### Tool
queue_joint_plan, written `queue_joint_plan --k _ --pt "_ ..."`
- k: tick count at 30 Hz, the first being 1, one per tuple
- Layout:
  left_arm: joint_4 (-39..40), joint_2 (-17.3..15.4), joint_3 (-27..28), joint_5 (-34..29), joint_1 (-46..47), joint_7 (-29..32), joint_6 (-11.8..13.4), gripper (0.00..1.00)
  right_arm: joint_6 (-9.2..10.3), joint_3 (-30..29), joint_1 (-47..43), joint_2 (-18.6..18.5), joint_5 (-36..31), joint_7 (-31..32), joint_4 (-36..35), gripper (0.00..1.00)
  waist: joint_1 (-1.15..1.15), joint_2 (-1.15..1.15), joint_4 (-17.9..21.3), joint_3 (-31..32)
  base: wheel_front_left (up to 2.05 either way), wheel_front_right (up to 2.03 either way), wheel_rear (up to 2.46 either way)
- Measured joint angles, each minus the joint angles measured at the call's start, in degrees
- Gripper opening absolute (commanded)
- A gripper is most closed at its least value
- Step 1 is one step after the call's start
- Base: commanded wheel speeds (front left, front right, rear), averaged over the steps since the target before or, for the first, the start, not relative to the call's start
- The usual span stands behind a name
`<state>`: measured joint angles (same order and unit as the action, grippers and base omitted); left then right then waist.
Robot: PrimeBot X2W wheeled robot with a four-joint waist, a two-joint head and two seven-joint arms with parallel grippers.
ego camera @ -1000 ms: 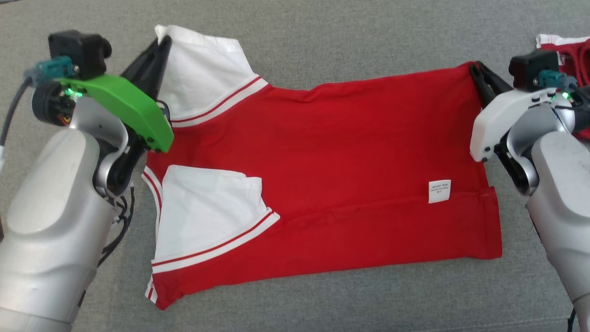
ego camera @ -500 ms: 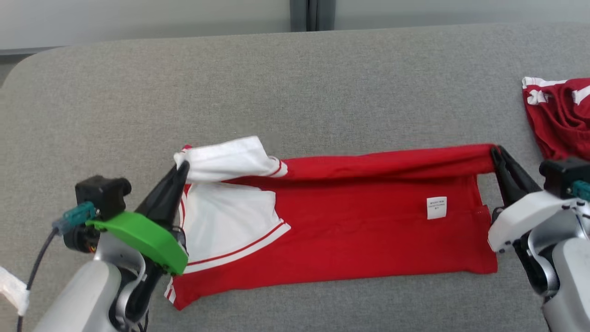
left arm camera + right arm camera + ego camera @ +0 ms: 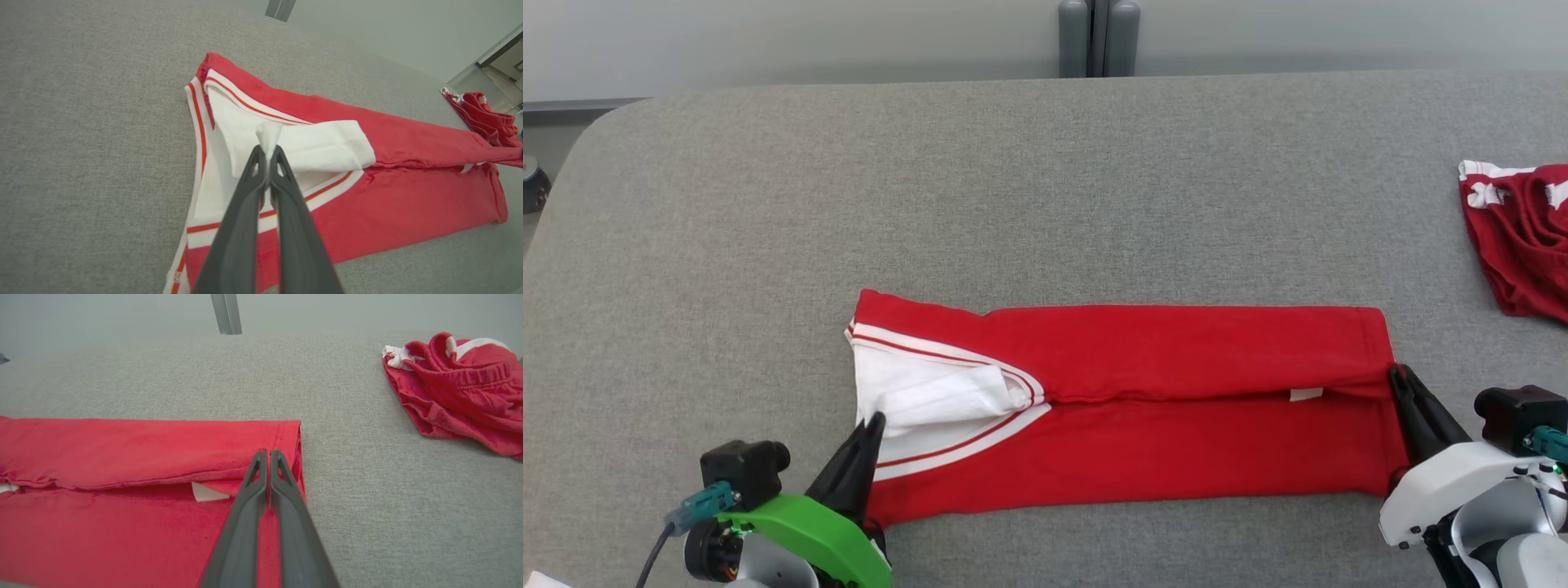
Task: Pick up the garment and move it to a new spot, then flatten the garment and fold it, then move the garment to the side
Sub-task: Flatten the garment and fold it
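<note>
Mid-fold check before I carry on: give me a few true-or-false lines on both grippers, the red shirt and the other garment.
1. The left gripper has its fingers closed on the white sleeve. True.
2. The right gripper hovers open above the red shirt. False: its fingers are shut on the shirt's folded edge at the hem end.
3. The red shirt lies spread to full width. False: its far long side is folded over toward the middle, and a white label peeks out from under the flap.
4. A second red garment lies crumpled on the gray padded surface, apart from the shirt. True.
</note>
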<state>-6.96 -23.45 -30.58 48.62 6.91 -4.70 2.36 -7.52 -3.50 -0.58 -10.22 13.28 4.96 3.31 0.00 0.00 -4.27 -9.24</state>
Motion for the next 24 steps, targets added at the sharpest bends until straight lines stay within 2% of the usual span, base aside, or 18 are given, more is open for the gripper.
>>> queue_joint_plan --k 5,6,7,8,16,24 --pt "-1.21 1.11 -1.14 0.13 -0.68 -0.55 -0.05 0.00 0.00 -0.54 -0.35 1.11 -0.43 0.12 0.96 0.00 0.00 0.00 0.22 -0.08 0.00 0.00 0.00" --pt "-1.36 1.27 -1.13 0.13 -0.76 -1.03 -0.05 0.29 0.00 -0.91 -0.35 1.36 -0.54 -0.21 1.31 0.08 0.00 0.00 0.23 -0.07 0.00 0.00 0.00" --pt "-1.45 1.30 -1.11 0.07 -0.82 -1.46 -0.03 0.89 0.00 -1.43 -0.35 1.66 -0.76 -0.77 1.59 0.35 0.00 0.00 0.23 -0.05 0.00 0.00 0.00" --pt "-1.58 1.29 -1.02 -0.30 -0.91 -2.01 0.16 1.00 0.00 -2.03 -0.35 1.98 -0.98 -1.30 1.91 1.00 0.00 0.00 0.23 0.00 0.00 0.00 0.00" --pt "-0.92 1.22 2.93 -1.02 -2.16 -7.35 3.24 1.00 0.01 -6.62 -2.61 4.42 -1.58 -3.45 2.37 1.00 0.00 0.00 -0.26 1.11 0.00 0.00 0.00" --pt "-1.08 2.34 5.71 -5.45 -1.02 -9.71 6.42 1.00 0.01 -8.71 -2.59 5.75 -2.48 -2.25 1.53 1.00 0.00 0.00 -0.51 2.58 0.00 0.00 0.00"
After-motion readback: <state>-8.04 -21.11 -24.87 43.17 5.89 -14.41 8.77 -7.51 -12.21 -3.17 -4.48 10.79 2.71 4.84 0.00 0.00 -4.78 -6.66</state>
